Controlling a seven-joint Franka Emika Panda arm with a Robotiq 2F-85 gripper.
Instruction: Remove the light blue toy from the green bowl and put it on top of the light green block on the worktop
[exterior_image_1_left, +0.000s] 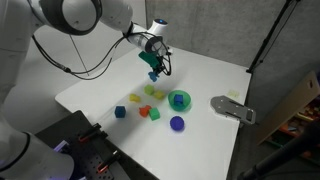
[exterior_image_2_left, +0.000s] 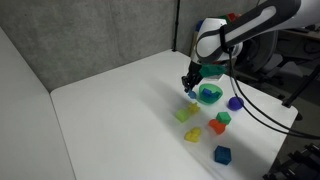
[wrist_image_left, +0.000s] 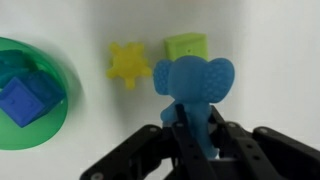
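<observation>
Toy (wrist_image_left: 195, 85) was out of the bowl (wrist_image_left: 62, 118) and up in the air, so the carry leg was in hand! The gripper (wrist_image_left: 195, 132) had its jaws closed narrow on the toy's lower body, head and ears sticking out clear of the fingers. In the wrist view the block (wrist_image_left: 187, 46) lay on the table (exterior_image_1_left: 215, 75) just past the toy's head, a yellow star (wrist_image_left: 129, 63) close on its left, and the bowl well off to the left with a darker blue cube (wrist_image_left: 24, 101) inside. The arm reached out over the table with the wrist turned straight down, the gripper hanging above the blocks beside the bowl. The next move looked to need a short shift to centre the toy over the block, then a gentle descent and a release only once it sat flat, since the top was small and the star crowded it.
</observation>
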